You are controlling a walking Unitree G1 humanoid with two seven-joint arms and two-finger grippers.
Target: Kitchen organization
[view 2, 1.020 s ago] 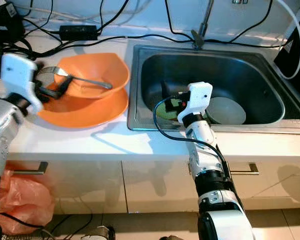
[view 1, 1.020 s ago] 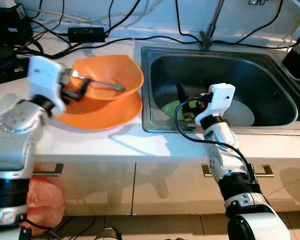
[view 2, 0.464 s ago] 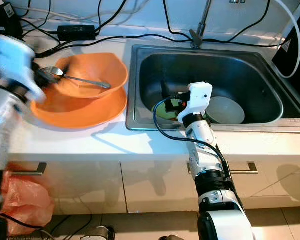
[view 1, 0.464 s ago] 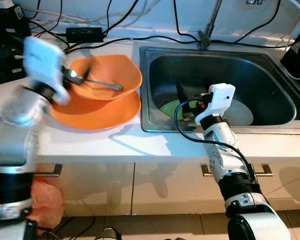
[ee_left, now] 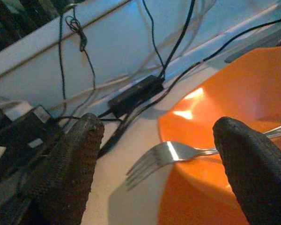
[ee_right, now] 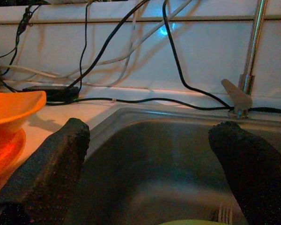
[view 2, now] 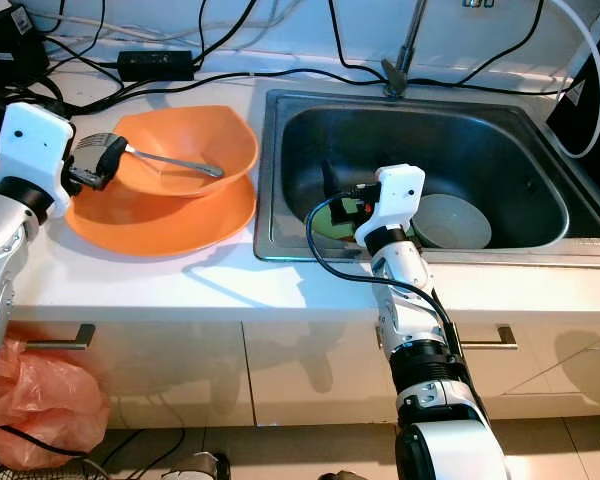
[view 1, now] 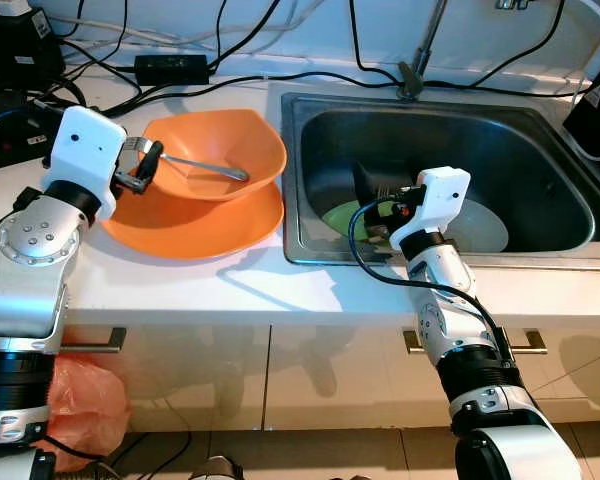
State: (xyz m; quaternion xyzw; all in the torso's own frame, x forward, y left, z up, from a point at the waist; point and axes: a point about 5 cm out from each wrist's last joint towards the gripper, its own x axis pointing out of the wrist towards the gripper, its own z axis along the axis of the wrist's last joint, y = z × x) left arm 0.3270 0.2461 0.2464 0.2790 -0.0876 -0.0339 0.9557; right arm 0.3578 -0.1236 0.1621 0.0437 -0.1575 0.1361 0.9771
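Left claw [ee_left: 159, 154] stands with its fingers apart at the rim of the deep orange plastic bowl [view 1: 225, 150], straddling the tines of the metal fork [ee_left: 178, 152] without gripping it. We note that the fork lies with its handle down in the bowl and its tines over the rim. The bowl sits on a wide orange plate [view 1: 195, 225] on the white desk [view 1: 180, 285].

Right claw [ee_right: 150, 159] hangs over the steel sink [view 1: 540, 130], fingers apart and holding nothing. In the sink we observe a green dish [view 1: 342, 216] and a pale round dish [view 1: 485, 228], touching or overlapping; we cannot tell which.

Our judgement: the work is at an early stage. The fork is not yet grasped, the orange pieces remain on the desk, and the sink items remain unsorted.
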